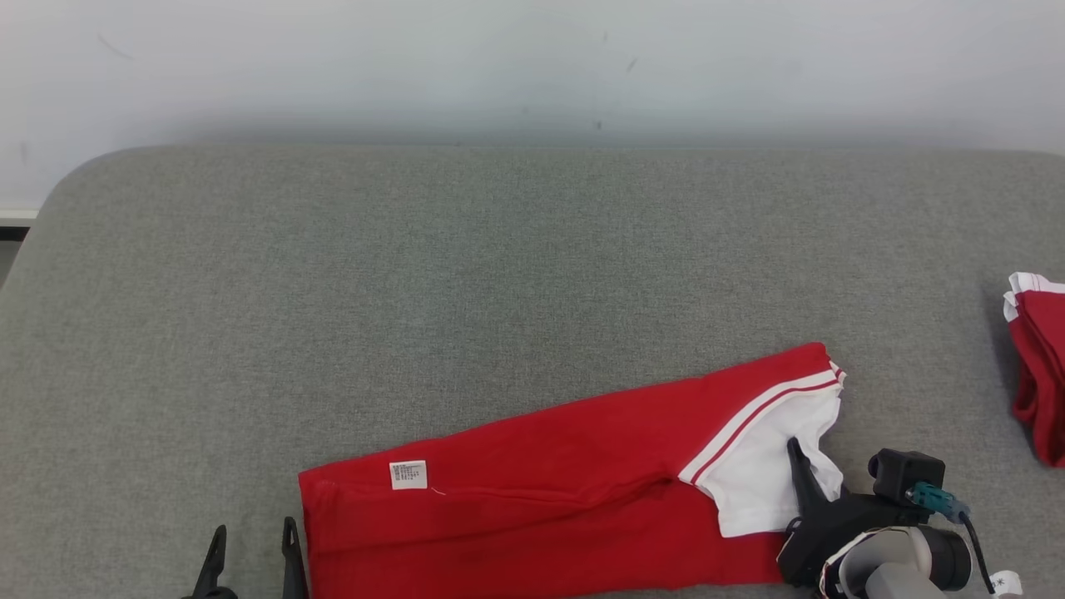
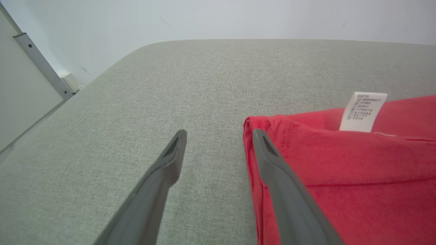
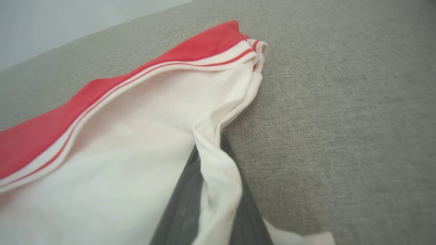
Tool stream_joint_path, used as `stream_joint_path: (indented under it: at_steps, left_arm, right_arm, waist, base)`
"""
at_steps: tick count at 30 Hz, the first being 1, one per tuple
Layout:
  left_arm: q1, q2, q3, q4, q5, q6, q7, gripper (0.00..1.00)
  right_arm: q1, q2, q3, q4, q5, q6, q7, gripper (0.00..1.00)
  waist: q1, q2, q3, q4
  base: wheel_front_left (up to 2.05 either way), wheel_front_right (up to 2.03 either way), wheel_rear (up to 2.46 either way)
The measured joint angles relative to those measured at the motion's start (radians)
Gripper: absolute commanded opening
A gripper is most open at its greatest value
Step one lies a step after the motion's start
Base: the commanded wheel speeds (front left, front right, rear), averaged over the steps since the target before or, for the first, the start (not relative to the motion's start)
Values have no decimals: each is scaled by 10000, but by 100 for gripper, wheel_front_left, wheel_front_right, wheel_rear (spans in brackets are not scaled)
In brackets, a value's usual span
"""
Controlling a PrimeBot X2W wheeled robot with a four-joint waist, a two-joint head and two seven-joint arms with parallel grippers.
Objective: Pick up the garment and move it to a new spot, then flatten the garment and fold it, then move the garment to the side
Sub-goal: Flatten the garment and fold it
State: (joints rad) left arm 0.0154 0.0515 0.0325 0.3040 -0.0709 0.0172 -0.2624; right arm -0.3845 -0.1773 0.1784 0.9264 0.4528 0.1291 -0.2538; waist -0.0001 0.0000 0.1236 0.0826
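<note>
The garment is red with a white, red-striped sleeve and lies stretched along the near edge of the grey padded surface. A white care label sits near its left end. My left gripper stands open just left of that end. In the left wrist view its right finger rests over the red hem, and nothing is between the fingers of the left gripper. My right gripper is shut on the white sleeve edge. In the right wrist view a fold of white fabric is pinched in the right gripper.
A second red-and-white cloth lies bunched at the right edge of the surface. A pale wall runs behind. A metal rail stands beyond the surface's left corner. Bare grey padding stretches across the middle and back.
</note>
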Motion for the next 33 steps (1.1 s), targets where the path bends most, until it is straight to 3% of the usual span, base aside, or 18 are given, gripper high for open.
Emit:
stream_joint_path:
  at_steps: [5, 9, 16, 23, 33]
  left_arm:
    - [-5, -2, -44, -8, -27, -10, -2, 100]
    - [-12, -6, -81, 4, -29, -73, 0, 100]
    - [-11, -2, -140, 130, -165, -163, 0, 100]
    - [6, -2, -242, 276, -174, -249, 0, 100]
    - [3, -4, -790, 393, -190, -347, 0, 100]
  right_arm:
    - [-58, -284, -709, -161, 107, 40, -102, 0]
    - [103, -546, -1950, -1227, -431, 29, -94, 0]
    - [714, 56, -2311, -2899, -1231, 29, -94, 0]
    - [1306, 499, -606, -4102, -1097, 27, -100, 0]
    - [1247, 704, 2606, -4096, 113, 27, -100, 0]
  waist:
    - [1, 0, -41, -68]
    - [2, 1, -101, -167]
    - [2, 1, -240, -336]
    - [1, 1, -493, -477]
    - [0, 1, -674, 12]
  base:
    - [0, 0, 0]
    - [0, 0, 0]
    - [0, 0, 0]
    - [0, 0, 0]
    - [0, 0, 0]
